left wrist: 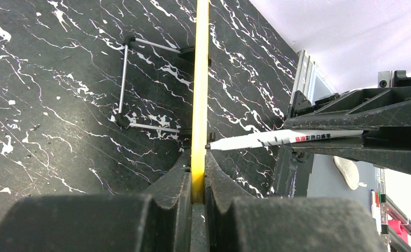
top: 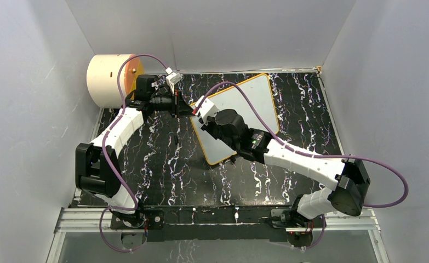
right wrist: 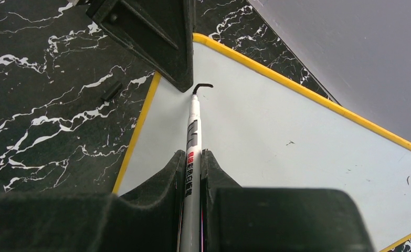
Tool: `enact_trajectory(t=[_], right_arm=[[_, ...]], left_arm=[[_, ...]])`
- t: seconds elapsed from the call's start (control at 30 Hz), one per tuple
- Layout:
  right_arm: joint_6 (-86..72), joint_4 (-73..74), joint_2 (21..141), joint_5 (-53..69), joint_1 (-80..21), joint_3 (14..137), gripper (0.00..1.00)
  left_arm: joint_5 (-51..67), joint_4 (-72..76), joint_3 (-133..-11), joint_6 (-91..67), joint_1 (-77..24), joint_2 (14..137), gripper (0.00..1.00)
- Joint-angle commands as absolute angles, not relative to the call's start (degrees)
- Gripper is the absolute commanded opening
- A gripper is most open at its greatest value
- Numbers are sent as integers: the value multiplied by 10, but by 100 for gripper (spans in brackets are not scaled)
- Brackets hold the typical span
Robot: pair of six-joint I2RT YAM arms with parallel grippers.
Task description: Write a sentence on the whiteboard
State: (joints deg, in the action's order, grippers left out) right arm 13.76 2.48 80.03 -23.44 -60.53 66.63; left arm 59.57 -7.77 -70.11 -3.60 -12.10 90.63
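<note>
The whiteboard point(top: 253, 101), white with a thin orange-yellow frame, stands tilted on the black marble table. My left gripper point(top: 192, 109) is shut on its left frame edge point(left wrist: 199, 79); in the left wrist view the jaws point(left wrist: 198, 168) clamp the yellow edge. My right gripper point(top: 207, 118) is shut on a white marker point(right wrist: 193, 126). The marker's black tip touches the board point(right wrist: 276, 131) near its top left corner, at a short hooked black stroke point(right wrist: 203, 86). The marker point(left wrist: 276, 138) also shows in the left wrist view, tip against the board.
A cream cylinder with an orange face point(top: 110, 79) lies at the back left by the wall. A wire stand point(left wrist: 123, 79) props the board from behind. A small black piece point(right wrist: 111, 91) lies on the table left of the board. White walls enclose three sides.
</note>
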Motion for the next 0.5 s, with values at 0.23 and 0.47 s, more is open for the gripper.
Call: enact_trajectory(t=[0.23,0.47], right_arm=[[130,53,789,-268,-608,689,0],[122,70,780,-274,-608,681,0]], left_arm=[[598,-99,-688,-11,-124,893,0],[598,-98,-688,-11,-124,891,0]])
